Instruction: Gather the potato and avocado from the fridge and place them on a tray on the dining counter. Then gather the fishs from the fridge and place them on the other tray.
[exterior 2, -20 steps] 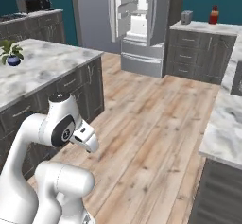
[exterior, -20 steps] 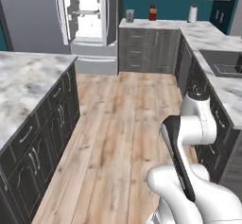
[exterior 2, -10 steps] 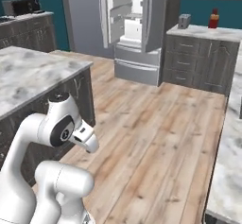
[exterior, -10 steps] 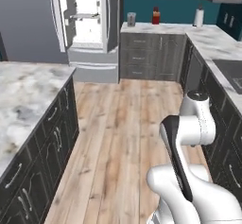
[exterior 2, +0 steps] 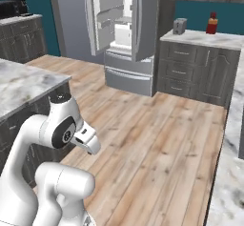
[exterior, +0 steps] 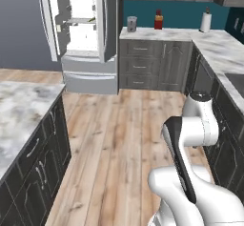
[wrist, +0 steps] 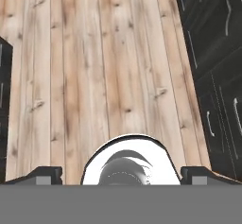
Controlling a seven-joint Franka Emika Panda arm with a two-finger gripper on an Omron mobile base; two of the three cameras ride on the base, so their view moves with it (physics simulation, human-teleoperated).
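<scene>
Red bottle [exterior: 158, 19] (beside grey canister [exterior: 131, 24])

Floor [exterior: 119, 125] open to fridge [exterior: 88, 34]; cabinets [exterior: 157, 65] flank, seemingly

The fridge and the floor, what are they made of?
The fridge looks like brushed grey steel outside, with a smooth white, probably plastic, inside showing between its open doors. The floor looks like light wooden planks, with visible grain and knots.

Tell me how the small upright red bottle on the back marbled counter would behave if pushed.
The red bottle stands upright and looks taller than wide, so a push near its top would probably tip it. Its body seems round, so once down it may roll along the grey-white marbled counter. It looks small, so likely light.
</scene>
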